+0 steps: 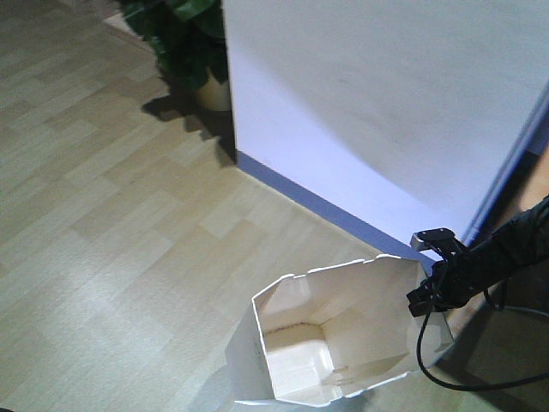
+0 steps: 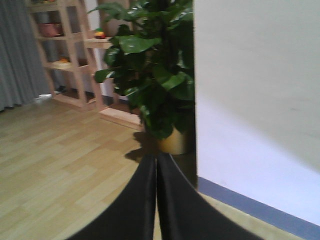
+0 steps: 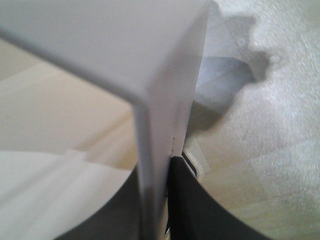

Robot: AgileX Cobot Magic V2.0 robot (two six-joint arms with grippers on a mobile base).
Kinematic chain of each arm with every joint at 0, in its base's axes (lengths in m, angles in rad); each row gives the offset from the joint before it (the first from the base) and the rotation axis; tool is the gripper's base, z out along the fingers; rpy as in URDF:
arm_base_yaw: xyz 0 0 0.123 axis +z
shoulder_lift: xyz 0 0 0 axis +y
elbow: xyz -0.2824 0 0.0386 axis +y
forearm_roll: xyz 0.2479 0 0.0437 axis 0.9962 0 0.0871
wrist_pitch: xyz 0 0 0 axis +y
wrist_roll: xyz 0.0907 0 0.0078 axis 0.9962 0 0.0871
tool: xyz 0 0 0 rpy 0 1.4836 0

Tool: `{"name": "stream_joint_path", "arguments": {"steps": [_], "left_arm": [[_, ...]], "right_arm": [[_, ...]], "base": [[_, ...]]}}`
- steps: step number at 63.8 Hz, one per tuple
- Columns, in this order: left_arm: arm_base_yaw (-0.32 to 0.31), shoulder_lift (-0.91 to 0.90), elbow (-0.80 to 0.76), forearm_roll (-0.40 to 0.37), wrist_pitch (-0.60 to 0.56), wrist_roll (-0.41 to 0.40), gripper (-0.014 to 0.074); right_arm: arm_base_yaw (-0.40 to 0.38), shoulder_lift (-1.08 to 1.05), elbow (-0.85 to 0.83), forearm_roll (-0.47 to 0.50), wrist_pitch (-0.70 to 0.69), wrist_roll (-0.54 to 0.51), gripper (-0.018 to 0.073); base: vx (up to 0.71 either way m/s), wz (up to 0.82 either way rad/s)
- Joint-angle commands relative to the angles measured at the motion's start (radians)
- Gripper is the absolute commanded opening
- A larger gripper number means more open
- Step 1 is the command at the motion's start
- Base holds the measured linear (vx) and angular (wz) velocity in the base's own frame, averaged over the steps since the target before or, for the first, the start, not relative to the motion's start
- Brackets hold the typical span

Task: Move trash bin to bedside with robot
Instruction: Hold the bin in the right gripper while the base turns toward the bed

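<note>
The white trash bin point(image 1: 360, 319) is held above the wooden floor at the bottom of the front view, its cream inside showing. My right gripper point(image 1: 426, 296) is shut on the bin's right rim, one finger inside and one outside. In the right wrist view the thin bin wall point(image 3: 167, 95) runs straight down between the two black fingers of that gripper point(image 3: 157, 167). My left gripper point(image 2: 156, 159) shows only in the left wrist view. It is shut with nothing in it and hangs above the floor. The bedside is out of view.
A white wall point(image 1: 386, 112) with a blue baseboard point(image 1: 326, 206) runs just behind the bin. A potted plant point(image 1: 184, 34) stands at the wall's corner. A wooden shelf unit point(image 2: 65, 55) and a grey curtain point(image 2: 17, 50) stand further back. A black cable point(image 1: 437, 369) loops beside the bin.
</note>
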Motion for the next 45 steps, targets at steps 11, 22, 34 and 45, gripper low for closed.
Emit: {"name": "stream_joint_path", "arguments": {"steps": [11,22,34,45], "left_arm": [[0.0,-0.006,-0.024,-0.001,-0.072,-0.004,-0.0006],[0.0,-0.006,-0.024,-0.001,-0.072,-0.004,-0.0006],[0.0,-0.006,-0.024,-0.001,-0.072,-0.004,-0.0006],[0.0,-0.006,-0.024,-0.001,-0.072,-0.004,-0.0006]], "right_arm": [[-0.001,-0.073,-0.009,0.055,0.181,-0.012,-0.0005],[-0.001,-0.073,-0.009,0.055,0.18,-0.012,-0.0005],[-0.001,-0.073,-0.009,0.054,0.18,-0.012,-0.0005],[-0.001,-0.073,-0.009,0.054,0.18,-0.012,-0.0005]], "base": [[0.08,0.46],[0.1,0.4],[0.12,0.47],[0.14,0.56]]}}
